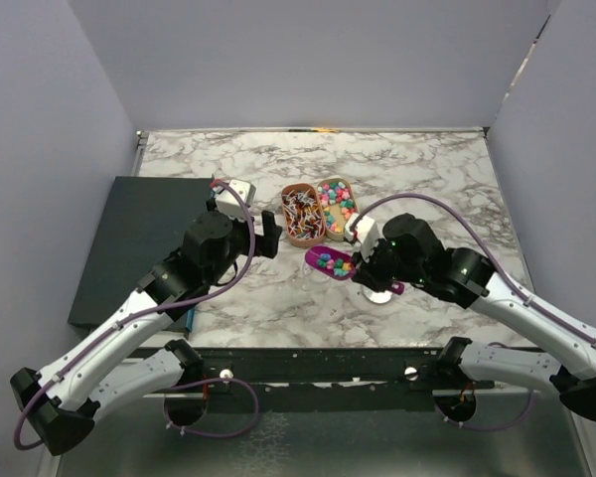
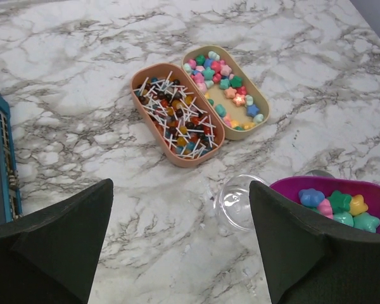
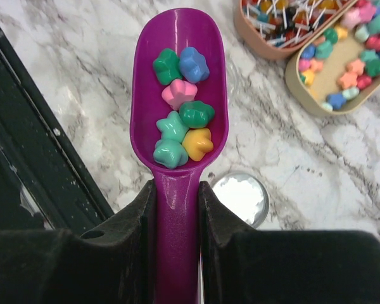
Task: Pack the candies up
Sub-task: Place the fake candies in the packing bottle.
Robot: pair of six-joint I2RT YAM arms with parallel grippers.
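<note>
- The right pincer [image 3: 177, 209] is clamped on the handle of the purple scoop [image 3: 179, 107], fingers pressed against both sides of the handle.
- The scoop carries a small load of candies [image 3: 182, 107], star-shaped, in green, blue, pink, teal and yellow. The bowl is held roughly level above the marble worktop [image 1: 427, 169].
- The remaining candies lie in the tan oval tray [image 2: 262, 106], well apart from the scoop. Touching that tray on its left is an orange oval tray [image 2: 139, 79] filled with stick sweets.
- The left pincer [image 2: 180, 240] stands wide open and holds nothing. It hovers above the worktop, with a small clear cup [image 2: 237, 202] standing upright away from its fingers and just beside the scoop.
- A round lid [image 3: 240, 196] rests flat on the worktop under the scoop handle.
- Step in hand, as judged: transfer the scooped candies into the clear cup.
- Recommended procedure: keep the scoop level until the cup is secured; any tilt will roll the candies off the open front lip.
- Close the left pincer on the cup wall gently; thin clear plastic is likely to deform or slip.
- Keep the cup mouth upward and bring it under the scoop lip before pouring.
- Tip the scoop slowly, so the candies slide out one after another rather than bounce clear.
</note>
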